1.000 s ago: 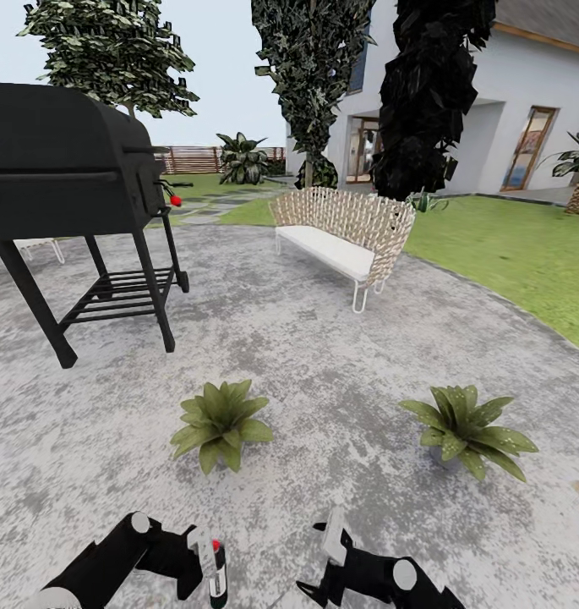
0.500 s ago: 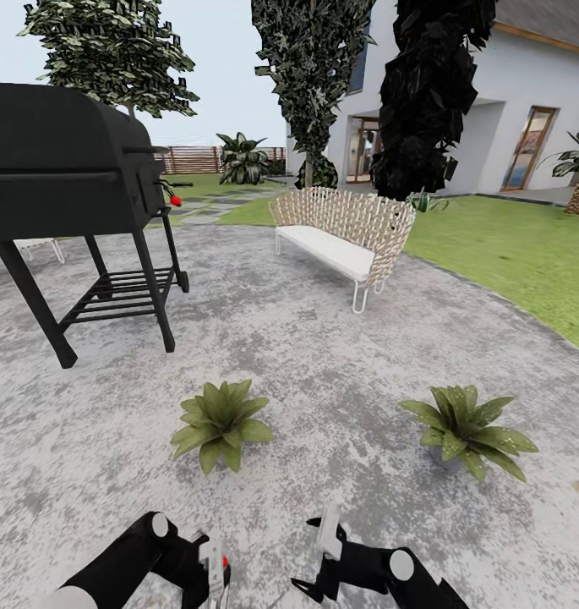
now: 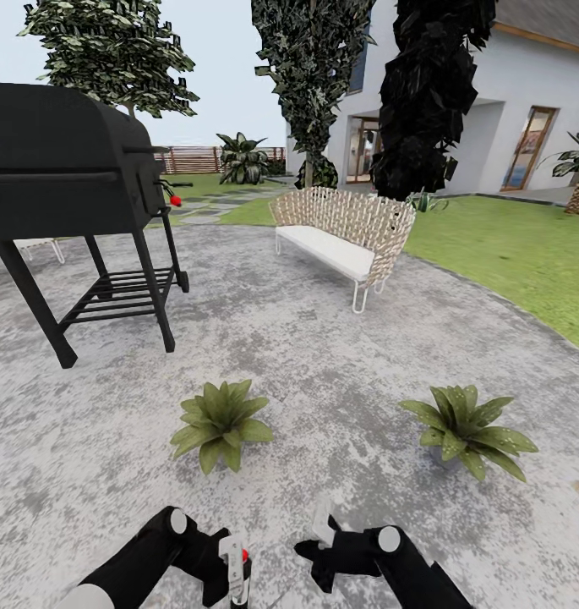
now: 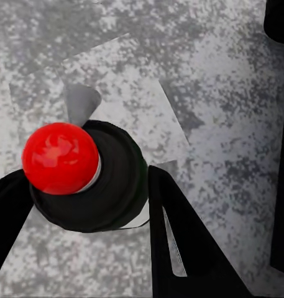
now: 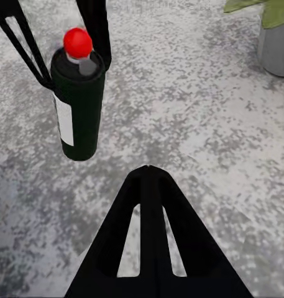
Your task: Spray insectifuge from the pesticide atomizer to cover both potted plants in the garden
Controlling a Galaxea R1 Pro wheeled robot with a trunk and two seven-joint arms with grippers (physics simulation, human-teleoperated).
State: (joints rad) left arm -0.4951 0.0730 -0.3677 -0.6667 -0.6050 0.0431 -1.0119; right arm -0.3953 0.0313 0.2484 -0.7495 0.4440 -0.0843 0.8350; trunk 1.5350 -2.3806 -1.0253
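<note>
Your left gripper [image 3: 230,584], clamped on the pesticide atomizer [image 3: 236,578], has drifted right toward the right gripper [image 3: 316,541], whose finger spacing I cannot tell; only the left potted plant looks unsprayed ahead.

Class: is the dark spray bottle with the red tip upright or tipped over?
Upright. The dark spray bottle with the red tip hangs vertically above the paving, red tip uppermost, clamped in the left claw.

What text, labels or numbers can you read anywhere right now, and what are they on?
None can be read.
Pesticide atomizer, held in the left pincer: it carries a pale label, seen edge-on and blank, with no legible print.
Black grill: no marking visible.
Woven bench and white house: no sign or number visible.
</note>
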